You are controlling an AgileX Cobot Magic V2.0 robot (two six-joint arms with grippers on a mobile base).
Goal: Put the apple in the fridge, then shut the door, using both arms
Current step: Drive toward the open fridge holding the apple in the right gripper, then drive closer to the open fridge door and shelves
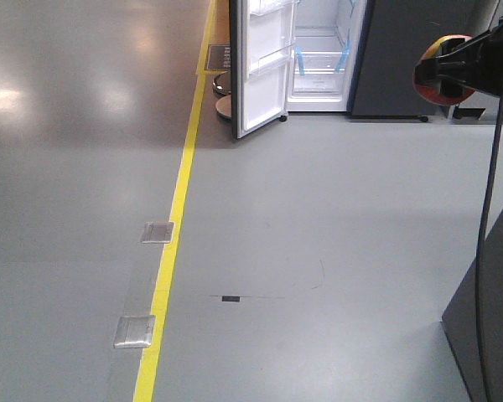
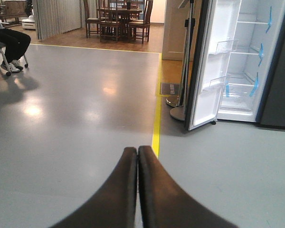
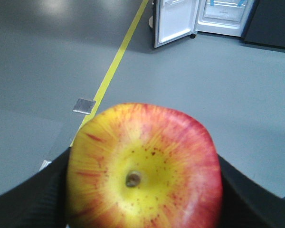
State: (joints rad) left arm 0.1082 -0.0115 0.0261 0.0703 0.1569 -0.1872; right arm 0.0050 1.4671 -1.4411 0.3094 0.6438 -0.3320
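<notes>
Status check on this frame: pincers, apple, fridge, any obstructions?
Left pincer shut, empty. Right pincer shut on apple. Fridge ahead across floor, door open. Nothing seen blocking the path.

no legible text or brand on the fridge (image 2: 242,52), floor mat (image 2: 169,88) print too blurred to read

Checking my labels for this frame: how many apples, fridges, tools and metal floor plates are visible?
apple: 1
fridge: 1
tools, left tool and right tool: 2
metal floor plates: 2
Total: 6
</notes>
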